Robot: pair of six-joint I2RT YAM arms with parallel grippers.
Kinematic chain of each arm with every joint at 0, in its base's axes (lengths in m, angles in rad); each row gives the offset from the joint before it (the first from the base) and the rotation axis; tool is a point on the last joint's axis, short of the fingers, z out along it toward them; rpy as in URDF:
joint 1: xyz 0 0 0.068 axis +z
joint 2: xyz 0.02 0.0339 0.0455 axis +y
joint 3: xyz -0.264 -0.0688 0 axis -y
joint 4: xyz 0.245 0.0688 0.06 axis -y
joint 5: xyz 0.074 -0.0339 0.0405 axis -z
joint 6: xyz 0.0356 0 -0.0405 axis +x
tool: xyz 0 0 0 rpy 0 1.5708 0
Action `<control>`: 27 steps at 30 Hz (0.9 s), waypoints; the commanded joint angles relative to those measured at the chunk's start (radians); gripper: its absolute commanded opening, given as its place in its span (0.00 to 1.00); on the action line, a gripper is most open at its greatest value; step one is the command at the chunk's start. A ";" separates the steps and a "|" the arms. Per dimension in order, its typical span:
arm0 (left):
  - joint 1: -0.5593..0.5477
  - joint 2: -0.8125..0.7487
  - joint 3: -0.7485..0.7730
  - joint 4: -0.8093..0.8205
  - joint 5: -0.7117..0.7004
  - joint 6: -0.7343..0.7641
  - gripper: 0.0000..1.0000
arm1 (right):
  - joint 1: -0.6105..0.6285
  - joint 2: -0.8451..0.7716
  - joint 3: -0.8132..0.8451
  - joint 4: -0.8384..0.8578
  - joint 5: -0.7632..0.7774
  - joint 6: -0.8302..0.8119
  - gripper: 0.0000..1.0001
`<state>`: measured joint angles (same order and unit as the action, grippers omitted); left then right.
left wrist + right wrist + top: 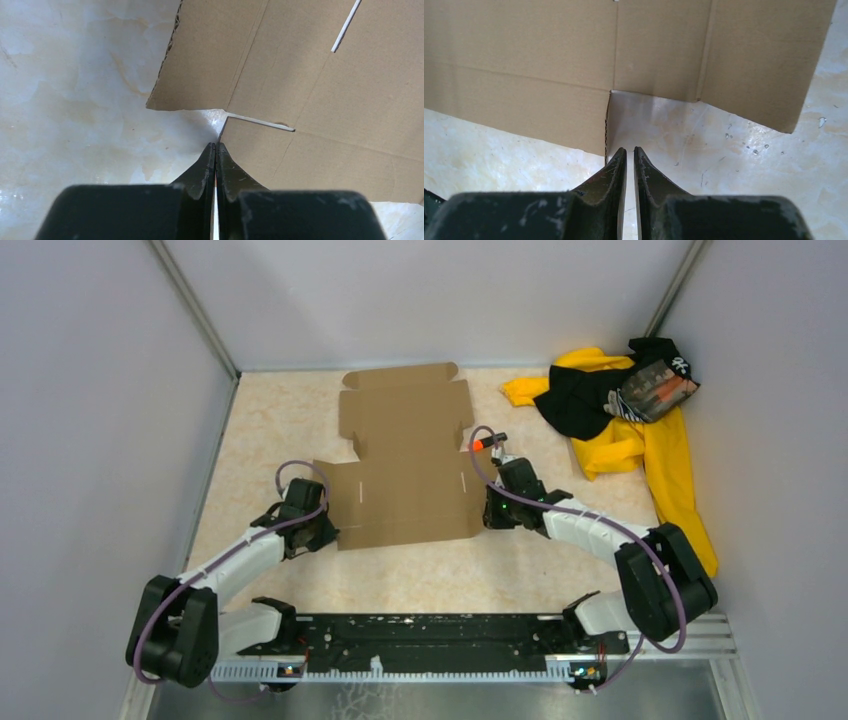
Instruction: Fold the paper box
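The paper box (pixel 405 455) is a flat brown die-cut cardboard sheet lying unfolded in the middle of the table. My left gripper (pixel 326 533) is at its lower left edge. In the left wrist view the gripper (pixel 216 145) is shut, its tips at the corner of a notch in the cardboard (pixel 325 100). My right gripper (pixel 488 518) is at the sheet's lower right edge. In the right wrist view the gripper (pixel 629 149) is all but shut, with a narrow empty gap, just beside a cut edge of the cardboard (pixel 549 65).
A yellow-and-black clothing pile (pixel 620 410) lies at the back right. A small orange-and-black object (pixel 488 441) sits by the sheet's right edge. Grey walls (pixel 100 440) close in the left, back and right. The arms' mounting rail (pixel 430 640) runs along the front.
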<state>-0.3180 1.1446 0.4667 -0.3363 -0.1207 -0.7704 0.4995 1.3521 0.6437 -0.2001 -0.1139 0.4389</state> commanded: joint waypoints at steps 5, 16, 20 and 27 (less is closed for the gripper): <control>0.000 0.032 -0.038 0.003 0.032 0.008 0.05 | 0.057 0.004 0.076 0.045 -0.007 0.023 0.11; 0.000 0.049 -0.048 0.027 0.052 0.012 0.05 | 0.120 0.083 0.119 0.053 0.029 0.030 0.12; 0.000 0.050 -0.049 0.031 0.060 0.014 0.05 | 0.132 0.131 0.125 0.049 0.050 0.031 0.12; 0.000 0.009 -0.033 0.006 0.091 0.034 0.26 | 0.161 0.250 0.154 0.009 0.111 0.025 0.12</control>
<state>-0.3180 1.1641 0.4557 -0.2592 -0.0658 -0.7631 0.6308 1.5394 0.7570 -0.1764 -0.0555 0.4606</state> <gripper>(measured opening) 0.157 0.121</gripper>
